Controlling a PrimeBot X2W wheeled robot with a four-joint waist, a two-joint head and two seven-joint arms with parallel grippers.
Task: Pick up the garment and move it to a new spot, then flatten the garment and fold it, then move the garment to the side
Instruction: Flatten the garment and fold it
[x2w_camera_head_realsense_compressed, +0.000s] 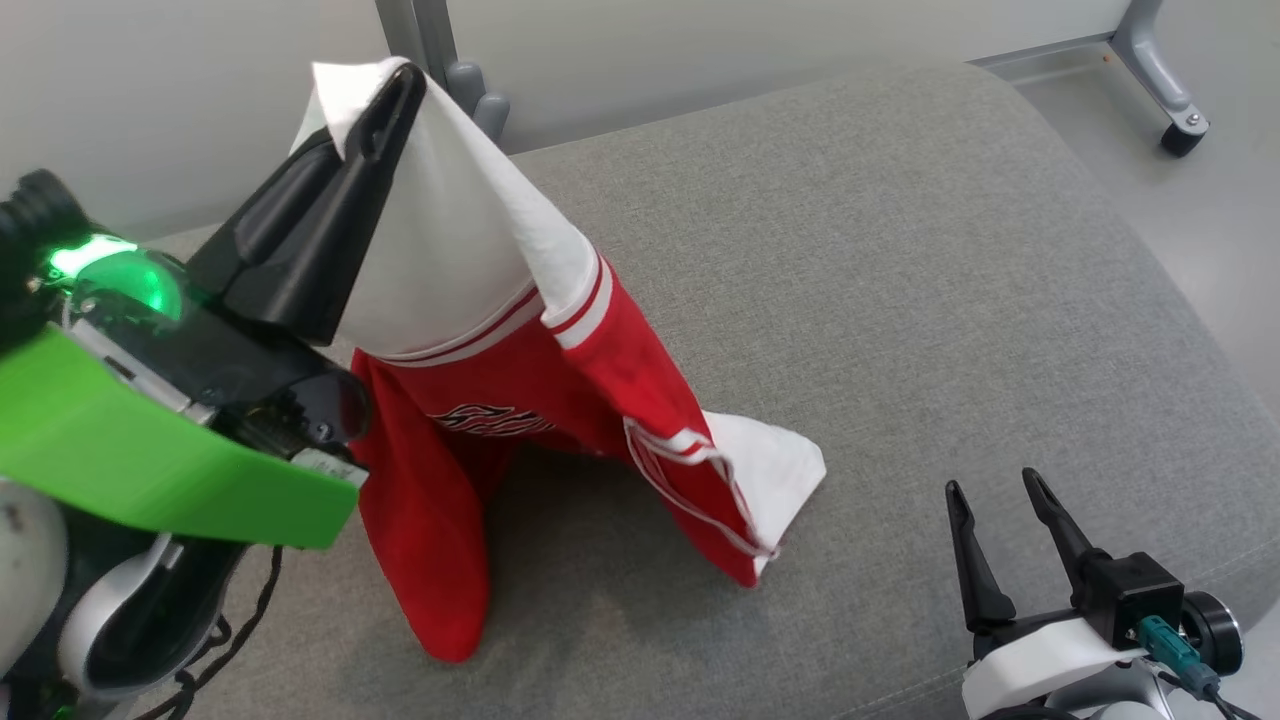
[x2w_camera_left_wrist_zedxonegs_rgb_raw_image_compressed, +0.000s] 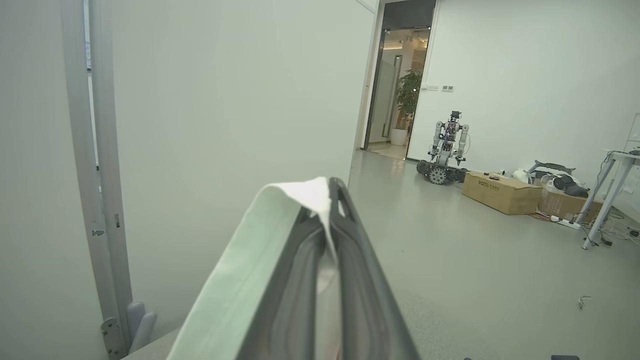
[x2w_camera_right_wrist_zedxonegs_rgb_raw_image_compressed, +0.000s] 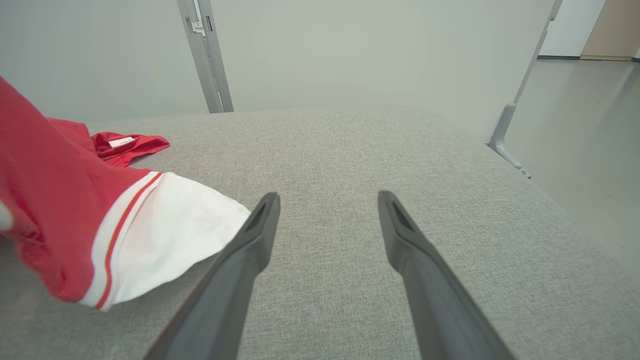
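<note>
Head view: left gripper (x2w_camera_head_realsense_compressed: 395, 95) nearest, pinching the garment (x2w_camera_head_realsense_compressed: 520, 400) by a white sleeve; the red body hangs down to the grey cushion (x2w_camera_head_realsense_compressed: 900, 300).
Left wrist view: fingers pressed together on white cloth.
Right wrist view: right gripper (x2w_camera_right_wrist_zedxonegs_rgb_raw_image_compressed: 328, 196) spread, empty, beside the other sleeve.

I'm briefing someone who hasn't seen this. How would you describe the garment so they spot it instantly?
On the wide grey cushioned surface, toward its left, the left gripper, jaws shut, holds up a white sleeve. The garment hangs from it, its lower edge on the cushion. Red body, white sleeves and striped trim set it apart from the grey upholstery.
</note>
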